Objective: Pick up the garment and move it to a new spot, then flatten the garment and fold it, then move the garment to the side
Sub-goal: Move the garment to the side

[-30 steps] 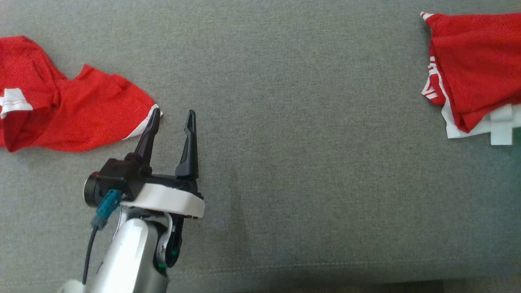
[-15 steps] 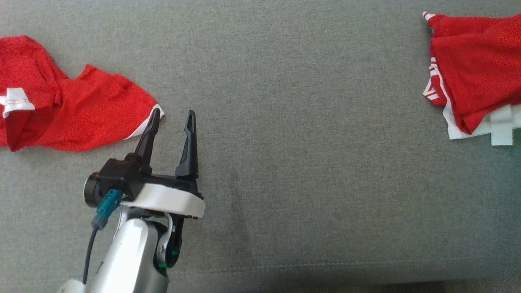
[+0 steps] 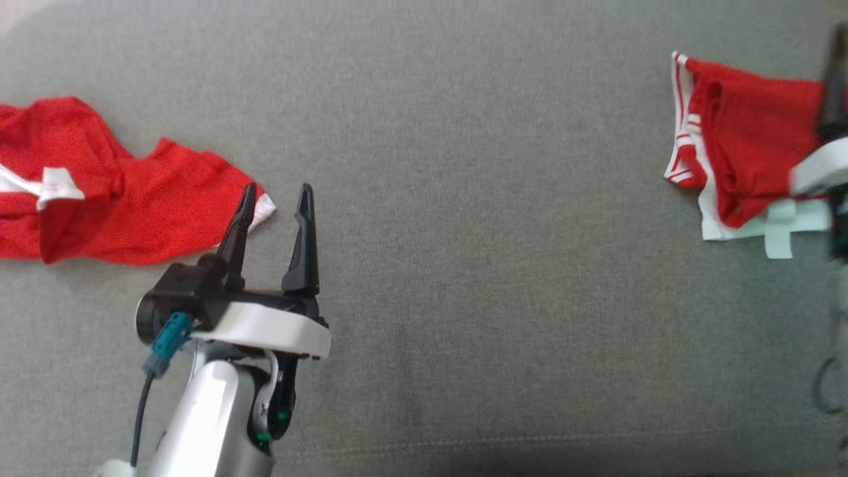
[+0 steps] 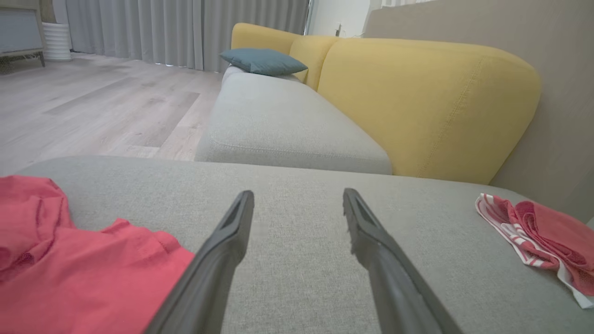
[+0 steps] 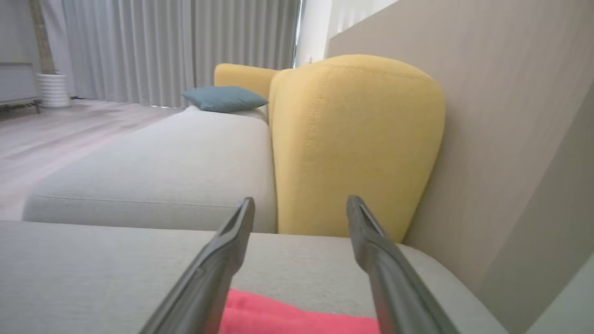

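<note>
Folded red garment [image 3: 748,146] on grey cushion [image 3: 464,199] under wide right hand [image 5: 300,201]; left hand [image 3: 277,190] wide too

No readable text at this moment, no brand, no number. The folded red garment [image 3: 755,152] on the sofa shows white stripes [image 3: 677,126] along its edge, and no letters come through on them. The crumpled red garment [image 3: 152,212] carries a white patch [image 3: 61,194], too blurred to read.
</note>
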You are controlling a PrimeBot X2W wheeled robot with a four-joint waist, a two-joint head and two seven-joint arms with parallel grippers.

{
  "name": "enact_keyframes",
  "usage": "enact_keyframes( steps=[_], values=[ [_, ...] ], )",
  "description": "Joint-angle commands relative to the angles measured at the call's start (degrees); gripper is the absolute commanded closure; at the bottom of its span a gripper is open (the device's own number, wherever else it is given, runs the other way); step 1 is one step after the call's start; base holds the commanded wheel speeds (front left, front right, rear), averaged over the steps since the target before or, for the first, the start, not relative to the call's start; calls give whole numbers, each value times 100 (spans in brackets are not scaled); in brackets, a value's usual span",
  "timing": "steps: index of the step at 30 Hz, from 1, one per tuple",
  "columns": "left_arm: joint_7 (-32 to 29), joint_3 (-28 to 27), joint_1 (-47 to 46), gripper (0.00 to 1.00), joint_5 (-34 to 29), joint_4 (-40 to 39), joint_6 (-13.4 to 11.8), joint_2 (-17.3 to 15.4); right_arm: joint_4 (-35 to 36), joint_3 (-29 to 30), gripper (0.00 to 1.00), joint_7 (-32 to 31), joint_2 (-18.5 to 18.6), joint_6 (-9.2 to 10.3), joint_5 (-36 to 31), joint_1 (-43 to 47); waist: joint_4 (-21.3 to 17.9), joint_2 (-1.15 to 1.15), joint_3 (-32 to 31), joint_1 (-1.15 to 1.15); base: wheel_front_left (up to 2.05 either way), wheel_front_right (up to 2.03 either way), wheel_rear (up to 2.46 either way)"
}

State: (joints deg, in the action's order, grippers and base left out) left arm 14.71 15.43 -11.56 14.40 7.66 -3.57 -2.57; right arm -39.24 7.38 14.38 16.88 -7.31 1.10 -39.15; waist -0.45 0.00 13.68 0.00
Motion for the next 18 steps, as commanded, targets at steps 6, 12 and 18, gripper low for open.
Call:
enact_keyframes(
  steps=[6,12,18],
  values=[
    [29,-374,157,0,25,-254,-59,-31,712,-413,0,62,-574,-18,239,645,20,0,-441,0,0,0,0],
    [29,-480,362,0,18,-314,-56,-31,1277,-673,0,62,-1199,-18,333,1522,36,0,-719,0,0,0,0],
    [29,-517,568,0,15,-301,-50,-31,1815,-930,0,62,-1392,-18,349,2351,20,0,-910,0,0,0,0]
  ],
)
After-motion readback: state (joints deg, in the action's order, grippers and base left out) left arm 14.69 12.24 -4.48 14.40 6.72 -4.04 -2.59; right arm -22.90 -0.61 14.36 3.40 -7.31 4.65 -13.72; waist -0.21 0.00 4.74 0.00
